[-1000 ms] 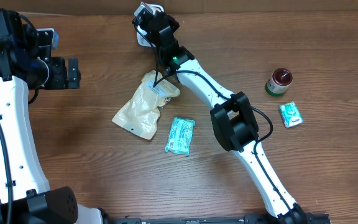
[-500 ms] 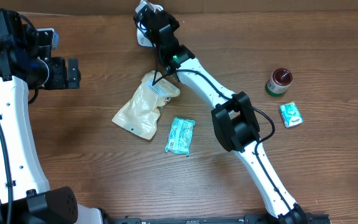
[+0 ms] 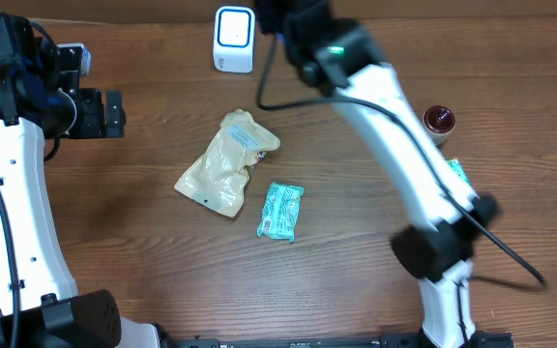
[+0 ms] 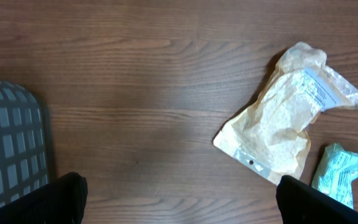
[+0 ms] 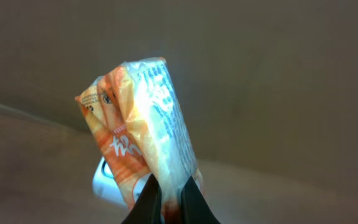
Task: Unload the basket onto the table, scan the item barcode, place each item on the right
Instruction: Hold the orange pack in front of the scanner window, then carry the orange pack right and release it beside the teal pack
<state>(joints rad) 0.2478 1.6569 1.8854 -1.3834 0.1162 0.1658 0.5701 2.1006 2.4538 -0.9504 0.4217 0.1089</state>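
brown wood-grain tabletop (image 3: pixel 143 251) runs under everything. the right claw (image 5: pixel 169 200) is pressed together on the lower end of an orange and white packet (image 5: pixel 143 134), which stands upright above the fingertips against a plain dim backdrop. a pale blurred shape sits just behind the packet's lower left corner, too soft to name. seen from overhead, this arm reaches to the far edge of the tabletop. its end is blurred, just right of the white scanner (image 3: pixel 233 40) standing at that edge.

nearer, toward the middle, a tan pouch (image 3: pixel 224 162) lies flat with a white label (image 3: pixel 250 139) close to its far end. a green packet (image 3: pixel 280 211) lies to the pouch's near right, not touching it. well off to the right are a red-lidded jar (image 3: pixel 439 121) and a second green packet (image 3: pixel 455 174), partly hidden by the arm.

the left claw (image 3: pixel 114 113) is spread wide over the left of the tabletop, holding nothing, well apart from the pouch. a grey gridded surface (image 4: pixel 8 149) shows at the left edge of its wrist view.
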